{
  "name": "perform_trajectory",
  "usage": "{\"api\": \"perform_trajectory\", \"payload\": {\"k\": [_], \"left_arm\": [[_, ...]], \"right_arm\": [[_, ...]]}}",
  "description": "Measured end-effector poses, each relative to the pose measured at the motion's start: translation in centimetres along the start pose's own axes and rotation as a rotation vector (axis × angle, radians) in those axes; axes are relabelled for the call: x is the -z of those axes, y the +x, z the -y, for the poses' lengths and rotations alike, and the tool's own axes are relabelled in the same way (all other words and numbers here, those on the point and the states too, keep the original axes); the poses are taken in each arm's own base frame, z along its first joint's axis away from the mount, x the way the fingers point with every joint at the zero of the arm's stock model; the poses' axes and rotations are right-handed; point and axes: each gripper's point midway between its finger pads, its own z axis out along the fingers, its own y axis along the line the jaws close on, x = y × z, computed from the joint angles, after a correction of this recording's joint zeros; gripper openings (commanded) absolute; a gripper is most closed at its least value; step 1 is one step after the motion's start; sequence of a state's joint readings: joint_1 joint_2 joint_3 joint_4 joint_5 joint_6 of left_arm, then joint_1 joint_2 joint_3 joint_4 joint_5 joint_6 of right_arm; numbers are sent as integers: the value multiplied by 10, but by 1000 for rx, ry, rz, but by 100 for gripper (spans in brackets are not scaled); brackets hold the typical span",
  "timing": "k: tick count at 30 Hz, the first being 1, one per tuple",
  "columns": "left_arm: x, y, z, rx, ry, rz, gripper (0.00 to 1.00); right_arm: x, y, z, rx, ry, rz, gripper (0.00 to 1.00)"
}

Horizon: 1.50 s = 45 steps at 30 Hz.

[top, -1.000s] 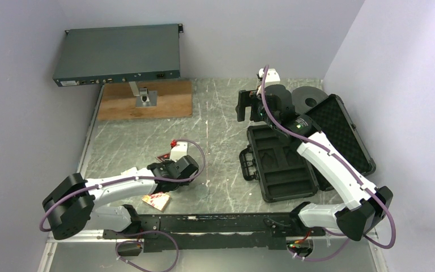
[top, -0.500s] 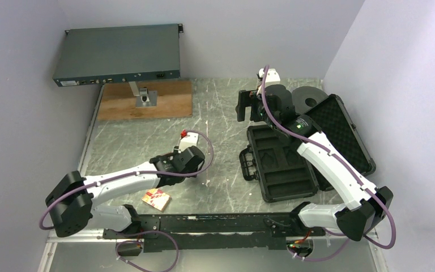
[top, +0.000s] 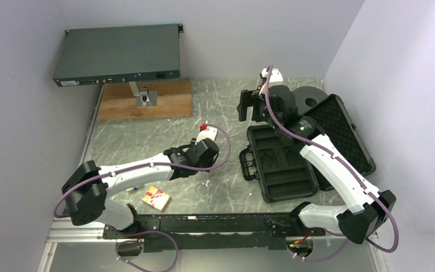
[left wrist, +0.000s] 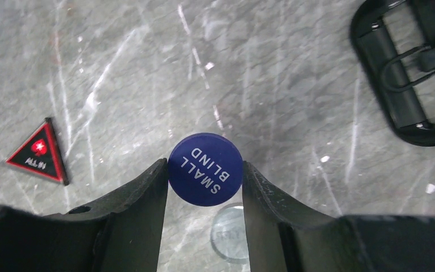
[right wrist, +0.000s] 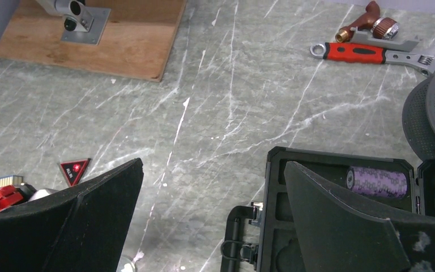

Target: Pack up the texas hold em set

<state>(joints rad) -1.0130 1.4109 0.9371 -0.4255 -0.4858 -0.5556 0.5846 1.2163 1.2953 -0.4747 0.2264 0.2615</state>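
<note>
1. Red card box (top: 156, 198): lies flat on the table (top: 141, 141) near my bases. Not yet packed.
2. Clear disc (left wrist: 230, 241): flat on the table, just under my left fingers (left wrist: 147, 198). I judge it waits because I carry one piece per trip.
3. Left gripper (left wrist: 204, 166): closed narrowly on the blue disc (left wrist: 205, 170), a finger on each edge and the SMALL BLIND face up to the camera. It appears to be held clear of the table. Gripping by the rim should let me drop it flat into a recess.
4. Red triangle (left wrist: 38, 153): marked ALL IN, flat on the table, well apart from the disc. Unpacked.
5. Case (top: 280, 164): open with the lid laid back and the foam base facing up, handle (left wrist: 408, 85) toward my left arm. This leaves the recesses open from above.
6. Purple chip stack (right wrist: 376, 181): on its side in the far trough of the case base. Already stowed.
7. Right gripper (right wrist: 212, 164): jaws wide and holding nothing, hovering over the far end of the case. I judge it is parked out of the left arm's path.
8. Red-handled tool (right wrist: 362, 52) and black spool (top: 308, 96): beyond the case. Not part of the set, so they stay out.
</note>
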Motion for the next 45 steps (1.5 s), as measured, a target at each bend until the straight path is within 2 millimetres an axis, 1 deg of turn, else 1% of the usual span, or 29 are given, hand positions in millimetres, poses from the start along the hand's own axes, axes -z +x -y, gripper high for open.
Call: {"api": "perform_trajectory", "payload": {"k": [4,7,9,12,16,19,22,23,24,25,26,28,29,30,32,34,35,37,38,41,43,45], "left_arm": [[-2,-11,16,-37,40,9,0],[-3,-19,28,-63,67,19,0],[-3,-26,36,-77,85,33,0],[-3,-34,45,-93,114,58,0],[-5,-48,61,-121,151,79,0],[-10,-61,77,-148,176,90,0],[-14,-72,91,-167,195,100,0],[-14,-74,93,-170,199,103,6],[-14,-76,95,-174,202,105,14],[-14,-75,96,-177,206,103,27],[-14,-75,96,-184,209,100,39],[-14,-70,98,-196,228,97,57],[-13,-65,98,-210,241,94,62],[-11,-55,96,-225,257,84,66],[-3,-35,94,-278,297,59,69],[7,-23,96,-329,343,52,71],[14,-17,101,-364,384,56,72],[29,-11,114,-418,472,70,77],[38,-8,124,-449,527,83,79],[59,4,152,-529,666,101,80],[67,15,167,-579,721,85,80],[70,26,184,-629,755,58,81]], "right_arm": [[3,-5,0,-3,1,12,100],[8,-17,-2,-10,-6,41,100],[15,-29,-3,-16,-12,70,100],[28,-51,-2,-26,-8,123,100],[51,-86,-1,-44,-5,217,100],[68,-102,-1,-57,-17,269,100],[82,-109,0,-65,-26,302,100],[84,-110,0,-67,-27,308,100],[86,-111,1,-68,-28,315,100],[88,-111,2,-69,-28,319,100],[89,-109,3,-67,-27,320,100],[88,-104,4,-65,-25,314,100],[86,-99,5,-63,-23,304,100],[84,-95,6,-61,-20,295,100],[77,-84,7,-54,-13,269,100],[71,-78,7,-51,-8,248,100],[68,-76,6,-51,-8,241,100],[64,-74,5,-51,-8,229,100],[62,-73,5,-50,-10,224,100],[61,-72,2,-52,-22,219,100],[61,-71,1,-55,-27,217,100],[61,-71,1,-58,-30,215,100]]}}
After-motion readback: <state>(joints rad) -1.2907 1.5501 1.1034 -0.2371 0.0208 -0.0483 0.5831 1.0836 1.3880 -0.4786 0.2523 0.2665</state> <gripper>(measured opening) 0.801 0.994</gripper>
